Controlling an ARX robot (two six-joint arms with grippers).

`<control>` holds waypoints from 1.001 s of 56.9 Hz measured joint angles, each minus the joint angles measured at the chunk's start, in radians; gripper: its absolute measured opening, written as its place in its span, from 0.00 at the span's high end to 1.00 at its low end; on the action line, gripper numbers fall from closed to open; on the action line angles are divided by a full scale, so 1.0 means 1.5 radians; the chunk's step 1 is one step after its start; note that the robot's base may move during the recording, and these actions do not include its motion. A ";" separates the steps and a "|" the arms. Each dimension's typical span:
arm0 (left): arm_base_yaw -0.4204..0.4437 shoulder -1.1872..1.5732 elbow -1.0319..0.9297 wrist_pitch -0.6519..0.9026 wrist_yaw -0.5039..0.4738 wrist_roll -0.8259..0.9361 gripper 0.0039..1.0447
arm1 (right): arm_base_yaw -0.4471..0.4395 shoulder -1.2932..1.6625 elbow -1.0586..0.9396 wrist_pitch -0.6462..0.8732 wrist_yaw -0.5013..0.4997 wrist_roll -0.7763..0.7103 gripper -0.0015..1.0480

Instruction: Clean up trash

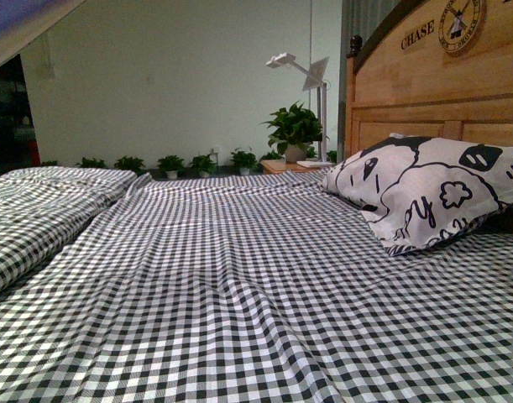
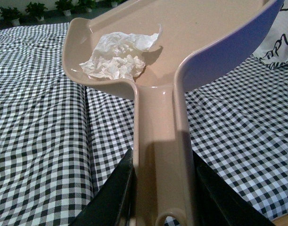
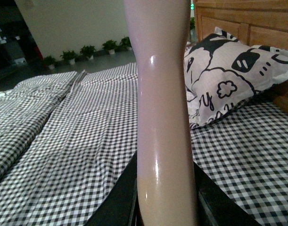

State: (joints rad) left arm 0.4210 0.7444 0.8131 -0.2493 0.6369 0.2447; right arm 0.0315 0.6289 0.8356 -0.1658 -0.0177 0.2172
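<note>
Trash [image 2: 116,55], crumpled white wad, upper left of left wrist frame, lying in dustpan [image 2: 200,33]. Left gripper [image 2: 163,188] fingers clamped on dustpan handle. Right gripper [image 3: 166,197] clamped on brush handle [image 3: 163,108], frame ctr. Checked bed sheet [image 1: 239,285], pillow [image 1: 424,189] at right.

A bed [image 1: 239,277] fills the scene, covered edge to edge by a black-and-white checked sheet [image 1: 222,319] that lies in soft wrinkles. On the left a second checked layer [image 1: 38,210] — a quilt or folded cover, hard to tell which — runs from near to far, raised a little above the rest. At the far right a white pillow [image 1: 424,193] with black cartoon drawings rests on the sheet, leaning against the wooden headboard [image 1: 432,92].
</note>
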 joint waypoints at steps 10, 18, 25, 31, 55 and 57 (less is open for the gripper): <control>0.000 0.000 0.000 0.000 0.000 0.000 0.73 | -0.001 0.000 0.000 0.000 0.000 0.000 0.81; 0.000 0.000 0.000 0.000 0.000 0.000 0.73 | -0.001 0.000 0.000 0.000 0.000 0.000 0.81; 0.000 0.000 0.000 0.000 0.000 0.000 0.73 | -0.001 0.000 0.000 0.000 0.000 0.000 0.81; 0.000 0.000 0.000 0.000 0.000 0.000 0.73 | -0.001 0.000 0.000 0.000 0.000 0.000 0.81; 0.000 0.000 0.000 0.000 0.000 0.000 0.73 | -0.001 0.000 0.000 0.000 0.000 0.000 0.81; 0.000 0.000 0.000 0.000 0.000 0.000 0.73 | -0.001 0.000 0.000 0.000 0.000 0.000 0.81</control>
State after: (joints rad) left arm 0.4210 0.7444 0.8131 -0.2493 0.6365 0.2447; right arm 0.0303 0.6289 0.8356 -0.1658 -0.0177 0.2172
